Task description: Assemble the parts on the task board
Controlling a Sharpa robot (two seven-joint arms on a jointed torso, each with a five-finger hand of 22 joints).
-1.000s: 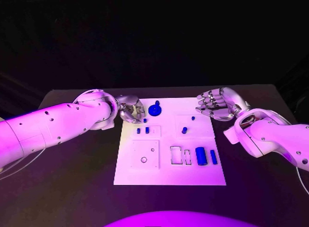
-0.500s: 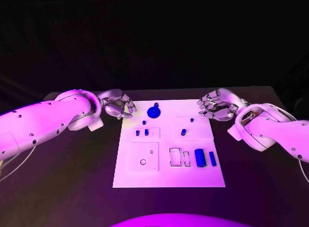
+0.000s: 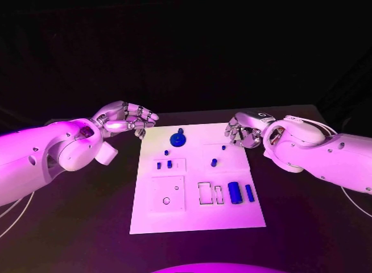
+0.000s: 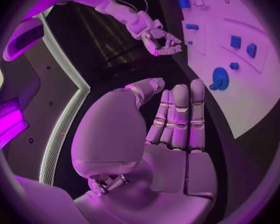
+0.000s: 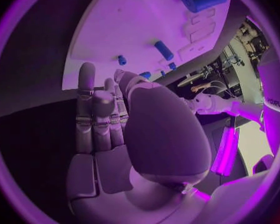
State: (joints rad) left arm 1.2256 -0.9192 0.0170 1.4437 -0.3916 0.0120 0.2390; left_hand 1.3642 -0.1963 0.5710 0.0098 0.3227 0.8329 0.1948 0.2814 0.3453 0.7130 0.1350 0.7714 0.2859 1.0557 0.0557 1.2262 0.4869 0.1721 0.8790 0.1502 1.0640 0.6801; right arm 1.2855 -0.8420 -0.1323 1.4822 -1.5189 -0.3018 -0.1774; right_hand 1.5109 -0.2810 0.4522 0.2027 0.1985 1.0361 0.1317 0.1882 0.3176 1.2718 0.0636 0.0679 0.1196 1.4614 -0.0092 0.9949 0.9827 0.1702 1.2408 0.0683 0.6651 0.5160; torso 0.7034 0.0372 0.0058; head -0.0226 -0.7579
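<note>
Head view: task board (image 3: pixel 194 213) lying mid surface (image 3: pixel 317 227), blue parts (image 3: pixel 234 190) sitting on it, untouched. Left hand (image 3: pixel 124 118) & right hand (image 3: pixel 243 129) hovering at far corners, prob. readying approach.
Left wrist view: fingers (image 4: pixel 180 114) straight, together, holding nothing.
Right wrist view: fingers (image 5: pixel 90 109) same, empty.

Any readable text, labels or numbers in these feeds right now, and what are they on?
None can be read for sure. Dark lettering on the white arm in the right wrist view is too blurred to make out. The task board and its blue parts carry no readable marks.
</note>
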